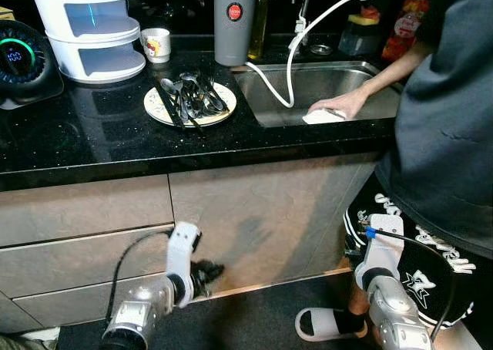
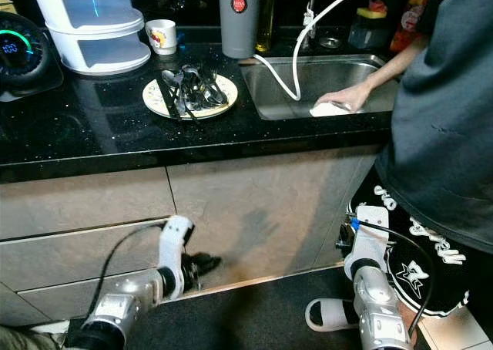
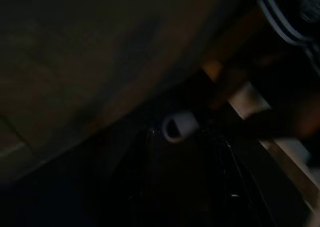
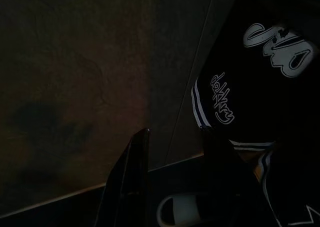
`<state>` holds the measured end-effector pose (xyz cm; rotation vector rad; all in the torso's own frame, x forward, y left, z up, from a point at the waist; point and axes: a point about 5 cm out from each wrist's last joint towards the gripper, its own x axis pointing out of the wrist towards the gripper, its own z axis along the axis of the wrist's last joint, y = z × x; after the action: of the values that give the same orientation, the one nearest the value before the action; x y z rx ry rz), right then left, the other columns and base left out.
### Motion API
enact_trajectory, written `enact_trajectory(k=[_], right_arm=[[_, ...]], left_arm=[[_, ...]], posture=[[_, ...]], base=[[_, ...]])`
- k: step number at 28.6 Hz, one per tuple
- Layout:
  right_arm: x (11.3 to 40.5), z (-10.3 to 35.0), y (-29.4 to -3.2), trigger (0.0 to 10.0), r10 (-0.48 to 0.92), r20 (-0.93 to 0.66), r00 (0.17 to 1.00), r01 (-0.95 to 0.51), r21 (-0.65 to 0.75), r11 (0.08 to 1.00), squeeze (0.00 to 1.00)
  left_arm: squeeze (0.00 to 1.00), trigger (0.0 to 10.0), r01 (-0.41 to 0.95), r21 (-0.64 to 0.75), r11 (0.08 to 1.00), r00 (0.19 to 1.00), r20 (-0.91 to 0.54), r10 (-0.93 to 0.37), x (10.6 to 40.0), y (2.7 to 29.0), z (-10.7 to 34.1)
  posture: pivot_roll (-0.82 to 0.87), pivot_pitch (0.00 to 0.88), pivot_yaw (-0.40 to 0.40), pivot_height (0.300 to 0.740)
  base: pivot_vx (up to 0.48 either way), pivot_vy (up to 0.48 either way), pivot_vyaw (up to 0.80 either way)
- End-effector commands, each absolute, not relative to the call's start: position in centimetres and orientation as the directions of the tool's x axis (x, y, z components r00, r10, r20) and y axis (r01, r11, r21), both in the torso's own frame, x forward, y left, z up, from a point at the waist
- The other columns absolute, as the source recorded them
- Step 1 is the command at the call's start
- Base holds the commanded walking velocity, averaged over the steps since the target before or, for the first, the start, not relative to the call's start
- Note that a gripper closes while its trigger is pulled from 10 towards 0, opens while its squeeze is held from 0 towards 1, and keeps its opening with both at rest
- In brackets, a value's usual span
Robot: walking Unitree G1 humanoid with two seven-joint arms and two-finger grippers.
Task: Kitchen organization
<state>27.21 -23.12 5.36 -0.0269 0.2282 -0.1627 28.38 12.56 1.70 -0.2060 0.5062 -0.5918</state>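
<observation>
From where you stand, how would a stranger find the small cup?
On the black counter, look left of the sink. Behind the plate of cutlery, beside the white stacked container, stands the small cup: white, with red print.

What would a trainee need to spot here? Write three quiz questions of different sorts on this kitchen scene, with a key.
1. True or false: the plate on the black counter holds a pile of cutlery.
2. Where does the person's hand rest?
A. on the mug
B. on a white cloth at the sink
C. on the plate
3. Fill in: the white hose hangs down into the ____.

Key
1. True.
2. B.
3. Sink. Both arms hang low before the cabinet; the right gripper has its fingers apart, while the left gripper is too dark to judge.
</observation>
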Motion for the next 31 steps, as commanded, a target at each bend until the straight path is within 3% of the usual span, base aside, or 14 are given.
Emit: enact_trajectory(k=[1, 7, 11, 17, 19, 25, 27, 31], right_arm=[[27.2, 5.5, -23.3, 10.0, -0.174, -0.216, 0.961, 0.170, -0.035, 0.985, 0.00], [27.3, 5.4, -23.3, 10.0, -0.175, -0.219, 0.960, 0.171, -0.040, 0.984, 0.00], [27.5, 5.4, -23.3, 10.0, -0.172, -0.218, 0.961, 0.168, -0.037, 0.985, 0.00], [27.6, 5.4, -23.3, 10.0, -0.176, -0.217, 0.960, 0.173, -0.036, 0.984, 0.00], [27.7, 5.5, -23.2, 10.0, -0.173, -0.211, 0.962, 0.166, -0.048, 0.985, 0.00], [27.7, 5.5, -23.3, 10.0, -0.179, -0.214, 0.960, 0.176, -0.036, 0.984, 0.00], [27.7, 5.4, -23.3, 10.0, -0.174, -0.220, 0.960, 0.168, -0.045, 0.985, 0.00], [27.6, 5.4, -23.4, 10.0, -0.178, -0.217, 0.960, 0.169, -0.059, 0.984, 0.00]], left_arm=[[0.00, 10.0, 0.454, -0.323, 0.831, 0.727, -0.405, -0.555, 28.2, 12.5, 1.3], [0.00, 10.0, 0.379, -0.349, 0.857, 0.749, -0.428, -0.506, 28.2, 12.7, 1.4], [0.00, 10.0, 0.442, -0.223, 0.869, 0.773, -0.397, -0.495, 28.6, 12.4, 2.0], [0.00, 10.0, 0.505, -0.173, 0.846, 0.774, -0.343, -0.532, 28.9, 12.1, 2.8], [0.00, 10.0, 0.495, -0.129, 0.859, 0.787, -0.352, -0.506, 28.9, 12.1, 2.6], [0.00, 10.0, 0.436, -0.163, 0.885, 0.796, -0.389, -0.464, 28.8, 12.0, 2.1], [0.00, 10.0, 0.417, -0.140, 0.898, 0.771, -0.469, -0.431, 28.4, 12.1, 1.4], [0.00, 10.0, 0.471, -0.065, 0.880, 0.777, -0.442, -0.449, 28.5, 12.0, 1.6]], posture=[[-0.03, 0.006, -0.021, 0.740], [-0.03, 0.003, -0.024, 0.740], [-0.02, 0.001, -0.025, 0.740], [-0.02, 0.000, -0.021, 0.740], [-0.03, 0.000, -0.017, 0.740], [-0.02, 0.000, -0.026, 0.740], [-0.03, 0.000, -0.032, 0.740], [-0.05, 0.000, -0.030, 0.740]], base=[[0.000, 0.000, 0.00], [0.000, 0.000, 0.00], [0.000, 0.000, 0.00], [0.000, 0.000, 0.00], [0.000, 0.000, 0.00], [0.000, 0.000, 0.00], [0.000, 0.000, 0.00], [0.000, 0.000, 0.00]])
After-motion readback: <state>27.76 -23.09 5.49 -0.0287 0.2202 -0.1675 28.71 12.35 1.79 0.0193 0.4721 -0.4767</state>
